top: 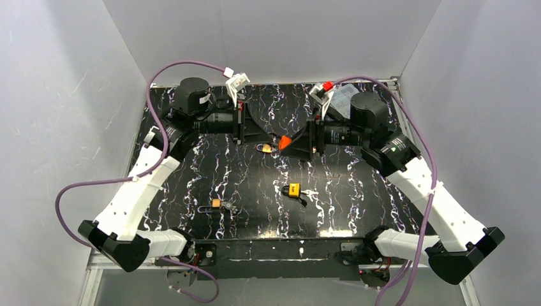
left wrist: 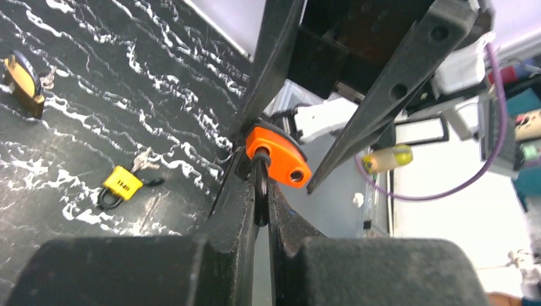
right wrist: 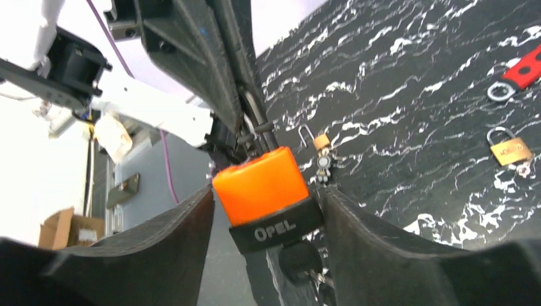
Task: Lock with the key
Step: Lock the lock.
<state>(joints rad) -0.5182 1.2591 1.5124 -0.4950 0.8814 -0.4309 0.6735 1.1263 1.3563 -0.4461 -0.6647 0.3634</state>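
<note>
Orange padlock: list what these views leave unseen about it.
Top view: the orange padlock is tiny between the left gripper and right gripper; locked or open, unreadable.
Left wrist: left fingers cover most of the shackle.
Right wrist: dark piece below the padlock is blurred; key or not, unclear.

In the right wrist view the orange padlock body hides its own shackle. The left claw covers most of what it pinches, possibly a padlock shackle. A red tag runs off the edge.
</note>
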